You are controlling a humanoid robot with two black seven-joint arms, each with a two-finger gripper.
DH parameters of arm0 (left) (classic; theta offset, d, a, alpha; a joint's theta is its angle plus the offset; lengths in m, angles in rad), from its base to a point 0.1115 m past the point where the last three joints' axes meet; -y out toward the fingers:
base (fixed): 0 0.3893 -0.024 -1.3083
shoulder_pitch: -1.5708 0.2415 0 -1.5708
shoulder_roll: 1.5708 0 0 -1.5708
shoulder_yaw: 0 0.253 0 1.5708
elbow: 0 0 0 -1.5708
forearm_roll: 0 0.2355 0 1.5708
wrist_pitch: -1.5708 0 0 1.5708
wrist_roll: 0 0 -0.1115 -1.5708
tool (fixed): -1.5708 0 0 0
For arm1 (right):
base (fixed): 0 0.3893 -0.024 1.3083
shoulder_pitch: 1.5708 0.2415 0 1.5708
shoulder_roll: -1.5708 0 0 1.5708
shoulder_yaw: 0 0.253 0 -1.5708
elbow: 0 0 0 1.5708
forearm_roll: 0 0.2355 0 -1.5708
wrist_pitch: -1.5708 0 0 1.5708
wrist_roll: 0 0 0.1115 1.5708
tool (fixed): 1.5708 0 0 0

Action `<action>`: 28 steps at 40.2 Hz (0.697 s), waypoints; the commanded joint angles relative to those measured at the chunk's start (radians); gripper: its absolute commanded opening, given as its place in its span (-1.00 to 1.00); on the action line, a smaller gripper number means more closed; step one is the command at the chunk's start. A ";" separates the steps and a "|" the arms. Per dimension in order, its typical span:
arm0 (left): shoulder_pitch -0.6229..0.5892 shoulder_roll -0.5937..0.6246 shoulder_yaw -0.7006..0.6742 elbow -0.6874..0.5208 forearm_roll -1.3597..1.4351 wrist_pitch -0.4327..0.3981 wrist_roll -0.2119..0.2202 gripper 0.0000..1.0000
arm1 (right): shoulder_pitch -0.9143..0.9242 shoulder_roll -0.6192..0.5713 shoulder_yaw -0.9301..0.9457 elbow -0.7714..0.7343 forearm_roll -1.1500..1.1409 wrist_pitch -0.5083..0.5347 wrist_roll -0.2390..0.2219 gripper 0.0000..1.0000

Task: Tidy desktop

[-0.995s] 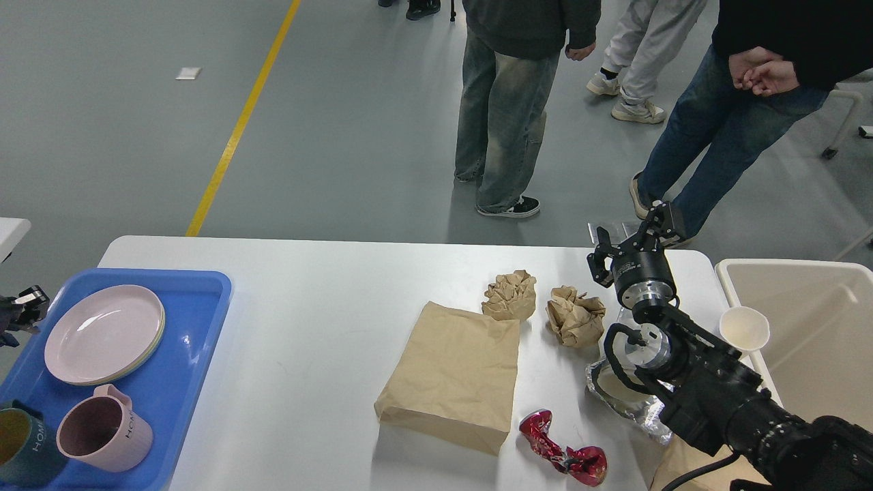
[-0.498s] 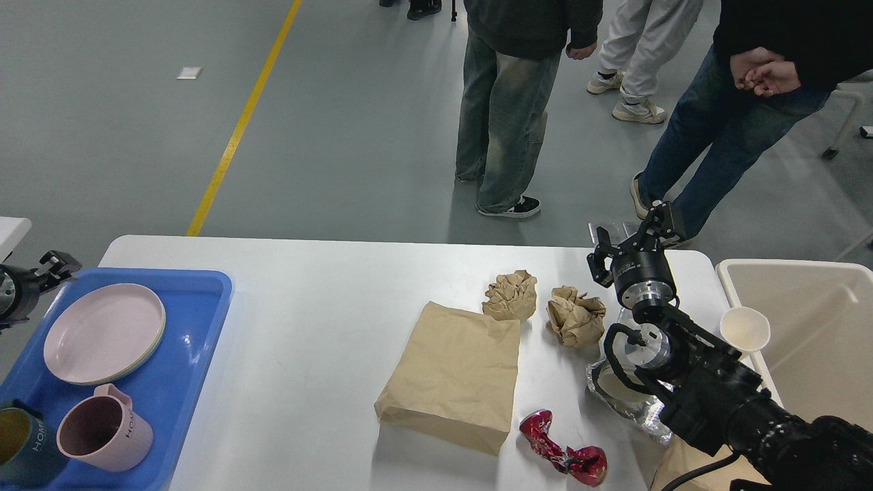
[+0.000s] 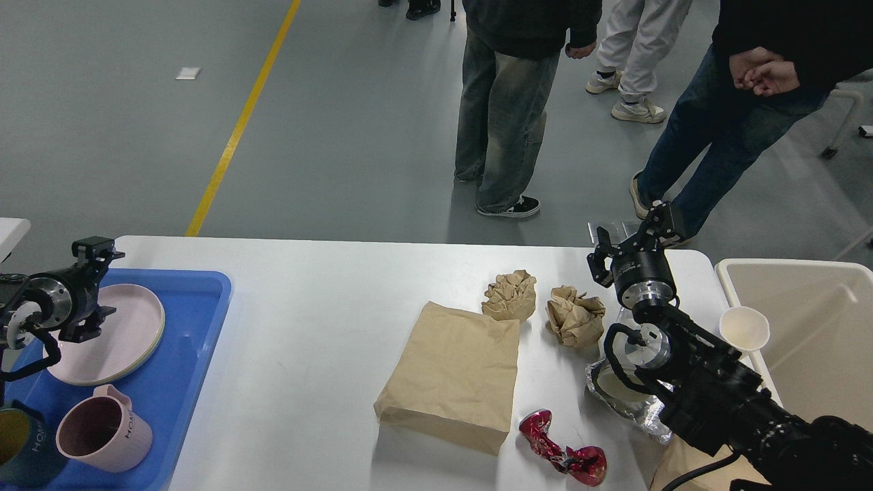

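The white desktop (image 3: 320, 307) holds a flat brown paper bag (image 3: 453, 372), two crumpled brown paper balls (image 3: 510, 294) (image 3: 575, 315), a crushed red foil wrapper (image 3: 563, 455) and a crumpled silver foil piece (image 3: 624, 402) partly under my right arm. My right gripper (image 3: 632, 235) is open and empty, raised over the far right edge, just right of the paper balls. My left gripper (image 3: 95, 286) is open and empty, above the pink plate (image 3: 133, 327) in the blue tray (image 3: 191, 354).
The tray also holds a pink mug (image 3: 102, 433) and a dark green mug (image 3: 17, 453). A white paper cup (image 3: 745, 329) stands at the rim of the beige bin (image 3: 818, 320) on the right. Four people (image 3: 505, 102) stand beyond the far edge.
My left gripper has moved right, from the tray's left edge to over the pink plate. The right arm and the litter have not moved.
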 commanded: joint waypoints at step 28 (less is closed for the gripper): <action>-0.053 0.044 -0.790 -0.010 -0.072 -0.028 -0.003 0.92 | 0.000 0.000 0.000 0.000 0.000 0.001 0.000 1.00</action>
